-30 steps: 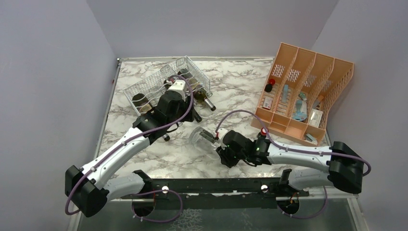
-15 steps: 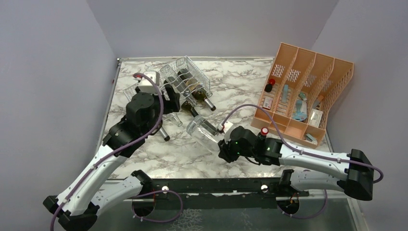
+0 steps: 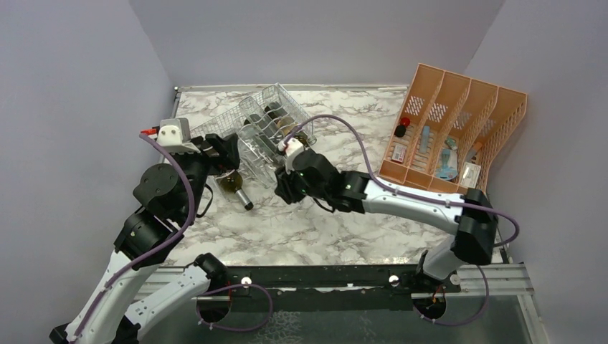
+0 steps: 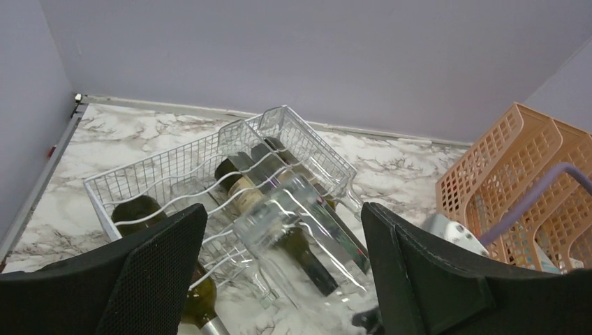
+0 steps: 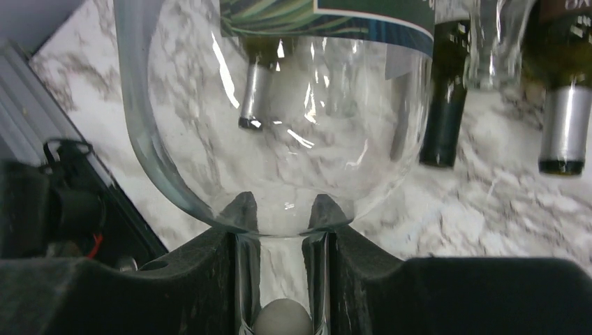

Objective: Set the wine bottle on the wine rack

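Note:
The wine rack [image 3: 215,130] is a silvery-white wire rack at the back left, also in the left wrist view [image 4: 150,174]. It holds several dark bottles [image 3: 281,123]. My right gripper [image 3: 285,185] is shut on the neck of a clear glass wine bottle [image 3: 267,159] at the rack's near side. The right wrist view shows the fingers [image 5: 209,272] clamping the neck, and the bottle's [image 5: 279,125] body points at the rack. My left gripper [image 3: 224,154] is open and empty, raised to the left of the rack. The clear bottle [image 4: 300,209] shows between its jaws in the left wrist view.
An orange slotted organizer [image 3: 459,129] with small items stands at the back right, also in the left wrist view [image 4: 530,167]. A dark green bottle with a silver cap [image 3: 235,188] lies at the rack's near left end. Purple walls enclose the marble table [image 3: 301,229].
My right arm has carried the clear bottle from the table's middle up and left to the rack. My left arm has pulled back left, away from the rack, and risen.

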